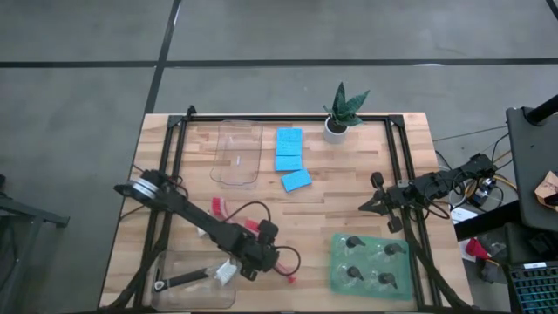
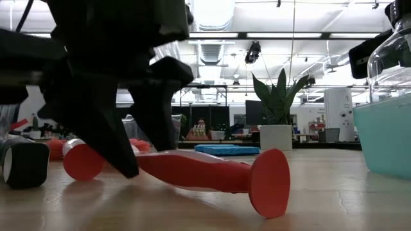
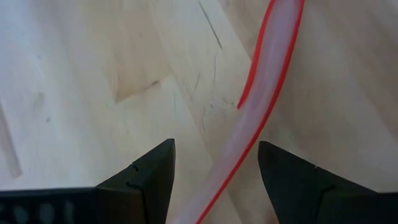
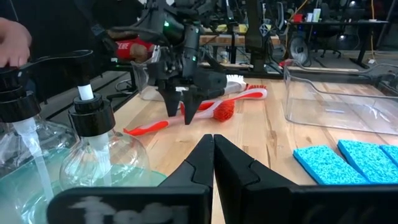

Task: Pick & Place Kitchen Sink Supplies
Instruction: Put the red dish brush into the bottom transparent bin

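On the pale wooden tabletop, the left gripper straddles a smooth, curved red plastic dish brush with fingers spread, bristles out of frame; the right gripper, pinched closed, idles near blue sponges.

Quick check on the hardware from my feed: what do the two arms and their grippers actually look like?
Both arms are dark, near black, jointed links. The left gripper has two black wedge-shaped fingers tapering to points, with a small green light on its body. The right gripper has matching black fingers. Multicoloured cables bundle at the right arm's base.
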Controlling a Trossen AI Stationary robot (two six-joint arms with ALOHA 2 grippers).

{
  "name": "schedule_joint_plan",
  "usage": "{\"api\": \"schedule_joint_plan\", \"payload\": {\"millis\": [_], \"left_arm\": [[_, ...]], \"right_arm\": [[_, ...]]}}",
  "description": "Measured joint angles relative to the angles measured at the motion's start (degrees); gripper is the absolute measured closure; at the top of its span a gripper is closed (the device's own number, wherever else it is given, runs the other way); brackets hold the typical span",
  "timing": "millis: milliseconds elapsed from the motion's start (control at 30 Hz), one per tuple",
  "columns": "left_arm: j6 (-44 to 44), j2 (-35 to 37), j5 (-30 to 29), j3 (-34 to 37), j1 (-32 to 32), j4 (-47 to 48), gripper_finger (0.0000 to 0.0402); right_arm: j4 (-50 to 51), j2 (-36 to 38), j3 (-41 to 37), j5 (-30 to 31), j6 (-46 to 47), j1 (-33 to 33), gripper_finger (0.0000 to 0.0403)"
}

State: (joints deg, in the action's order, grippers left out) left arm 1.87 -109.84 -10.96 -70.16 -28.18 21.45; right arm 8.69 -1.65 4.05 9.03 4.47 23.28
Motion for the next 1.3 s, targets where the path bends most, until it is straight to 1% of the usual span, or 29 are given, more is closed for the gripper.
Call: {"api": "schedule_joint_plan", "payload": {"millis": [100,200,300,500,700,800,867,933,1033,1133,1233,1300], "left_arm": [[0.03,-0.81,0.44,-0.04,0.02,-0.43,0.0188],[-0.01,-0.96,0.54,-0.06,0.13,-0.50,0.0215],[-0.05,-0.81,1.41,-0.06,0.38,-0.49,0.0260],[0.56,-0.69,-0.08,-0.06,1.70,-0.60,0.0367],[0.86,-0.54,0.62,-0.40,2.89,-0.70,0.0369],[1.45,-0.26,0.45,-1.61,3.79,-0.79,0.0356],[2.17,0.32,0.03,-2.46,4.17,-0.73,0.0353],[2.36,0.93,-1.72,-3.86,4.50,0.01,0.0357],[1.90,2.09,-2.44,-7.42,4.72,5.81,0.0369],[-1.86,3.43,-2.56,-13.08,4.76,14.42,0.0369],[-10.67,4.97,-1.40,-19.59,4.59,25.23,0.0369],[-16.49,5.90,0.53,-23.40,4.31,31.81,0.0367]], "right_arm": [[0.00,0.02,0.00,-0.01,-0.01,-0.01,0.0394],[0.00,0.02,0.00,0.01,-0.02,0.00,0.0394],[0.00,0.02,0.00,0.01,-0.02,0.00,0.0394],[0.02,0.04,0.00,0.01,0.00,0.00,0.0394],[0.02,0.04,0.00,0.01,-0.02,-0.02,0.0394],[0.01,0.04,0.00,0.01,-0.02,-0.01,0.0394],[0.02,0.04,0.00,0.01,0.00,0.00,0.0394],[0.02,0.04,0.00,0.01,0.00,0.00,0.0394],[0.02,0.04,0.00,0.01,-0.02,-0.01,0.0394],[0.02,0.04,0.00,0.01,-0.01,0.00,0.0394],[0.02,0.04,0.00,0.01,-0.01,0.00,0.0394],[0.04,0.02,0.00,0.01,-0.02,-0.02,0.0394]]}}
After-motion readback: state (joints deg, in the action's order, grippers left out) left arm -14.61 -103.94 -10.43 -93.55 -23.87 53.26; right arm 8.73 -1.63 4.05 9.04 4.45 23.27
